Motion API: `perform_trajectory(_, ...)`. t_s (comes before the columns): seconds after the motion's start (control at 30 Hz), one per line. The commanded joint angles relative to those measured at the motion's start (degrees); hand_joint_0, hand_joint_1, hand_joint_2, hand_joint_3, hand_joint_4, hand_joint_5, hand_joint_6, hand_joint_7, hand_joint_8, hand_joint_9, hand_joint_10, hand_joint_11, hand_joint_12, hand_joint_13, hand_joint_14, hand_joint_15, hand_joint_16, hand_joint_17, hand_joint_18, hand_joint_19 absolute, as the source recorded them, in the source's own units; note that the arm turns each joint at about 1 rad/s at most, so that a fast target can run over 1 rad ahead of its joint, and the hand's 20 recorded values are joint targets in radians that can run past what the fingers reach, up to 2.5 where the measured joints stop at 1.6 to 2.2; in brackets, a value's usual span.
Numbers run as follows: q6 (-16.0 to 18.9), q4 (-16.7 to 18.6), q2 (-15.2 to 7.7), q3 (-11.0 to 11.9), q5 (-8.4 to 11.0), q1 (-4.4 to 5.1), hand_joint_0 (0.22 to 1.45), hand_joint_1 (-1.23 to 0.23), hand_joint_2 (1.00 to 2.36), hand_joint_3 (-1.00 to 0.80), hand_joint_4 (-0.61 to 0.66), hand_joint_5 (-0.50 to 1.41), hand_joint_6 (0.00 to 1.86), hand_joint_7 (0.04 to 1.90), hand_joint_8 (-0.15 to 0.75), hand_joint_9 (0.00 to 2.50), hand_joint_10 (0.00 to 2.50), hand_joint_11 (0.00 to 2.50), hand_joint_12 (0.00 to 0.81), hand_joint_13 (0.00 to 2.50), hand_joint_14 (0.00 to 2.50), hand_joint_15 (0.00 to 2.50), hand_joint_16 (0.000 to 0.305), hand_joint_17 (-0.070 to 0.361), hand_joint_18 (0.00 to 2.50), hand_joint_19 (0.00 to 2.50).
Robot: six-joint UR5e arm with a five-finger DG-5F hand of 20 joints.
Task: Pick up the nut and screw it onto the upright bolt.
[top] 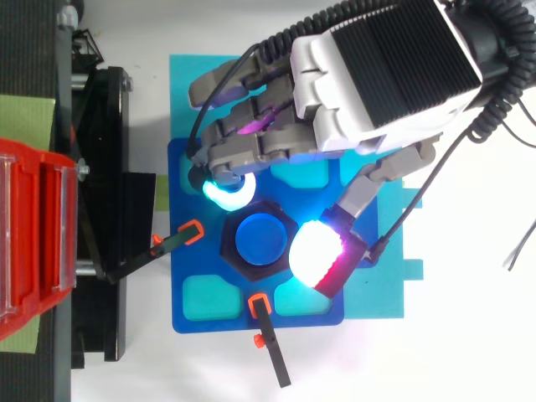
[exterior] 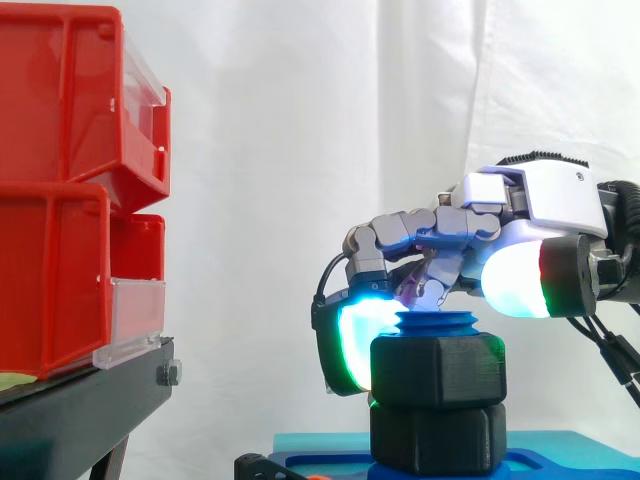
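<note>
— Hand (top: 377, 75), upper right, clamps its pads (top: 228, 191) on the nut (exterior: 438, 370), lower centre.
— Nut sits on the bolt (top: 260, 239) already. Screwing seems underway; next, I'd judge, twist it down squarely, keeping both pads pressed.

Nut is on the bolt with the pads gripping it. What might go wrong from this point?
1. The hand pinches the nut with just pads on opposite sides; they may slip as it turns.
2. The nut sits near the top of the bolt; a slight tilt could cross-thread it.
3. A turning finger might strike the orange clamp.
</note>
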Motion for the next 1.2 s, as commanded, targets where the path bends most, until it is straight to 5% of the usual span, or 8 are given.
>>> perform_trajectory(0.0,-0.02,0.10,0.00,-0.02,-0.42,-0.41,0.54,-0.28,1.00,-0.50,0.11,0.04,0.52,1.51,0.258,1.02,0.00,0.00,0.214,0.81,0.00,0.00,0.019,0.043,0.45,0.00)
perform_trajectory(0.3,-0.02,0.10,0.00,0.06,-0.95,-0.94,0.54,-0.22,1.00,-0.50,0.10,0.05,0.63,1.22,0.237,1.19,0.00,0.00,0.183,0.91,0.00,0.00,0.017,0.037,0.58,0.04)
perform_trajectory(0.43,0.07,0.10,0.00,-0.02,-1.22,-1.21,0.54,-0.21,1.00,-0.50,0.11,0.05,0.60,1.30,0.238,1.20,0.00,0.00,0.187,0.91,0.00,0.00,0.017,0.038,0.58,0.04)
perform_trajectory(0.5,0.07,0.10,0.09,0.24,-1.22,-1.21,0.54,-0.21,1.00,-0.50,0.09,0.06,0.50,1.49,0.250,1.18,0.00,0.00,0.194,0.90,0.00,0.01,0.018,0.040,0.55,0.04)
perform_trajectory(0.63,0.07,-0.25,0.00,1.47,-1.74,-1.47,0.53,-0.19,1.00,-0.50,0.11,0.03,0.50,1.45,0.253,1.17,0.00,0.00,0.200,0.87,0.00,0.01,0.019,0.044,0.53,0.03)
perform_trajectory(0.93,-0.02,-3.33,0.09,5.51,-2.71,-1.64,0.52,-0.19,1.00,-0.50,0.22,-0.03,0.50,1.20,0.259,1.15,0.00,0.01,0.211,0.84,0.00,0.01,0.022,0.048,0.49,0.04)
perform_trajectory(1.17,-0.37,-1.48,0.00,5.43,-2.27,-1.12,0.52,-0.18,1.00,-0.50,0.25,-0.06,0.50,0.92,0.248,1.09,0.00,0.00,0.220,0.81,0.00,0.01,0.023,0.052,0.47,0.03)
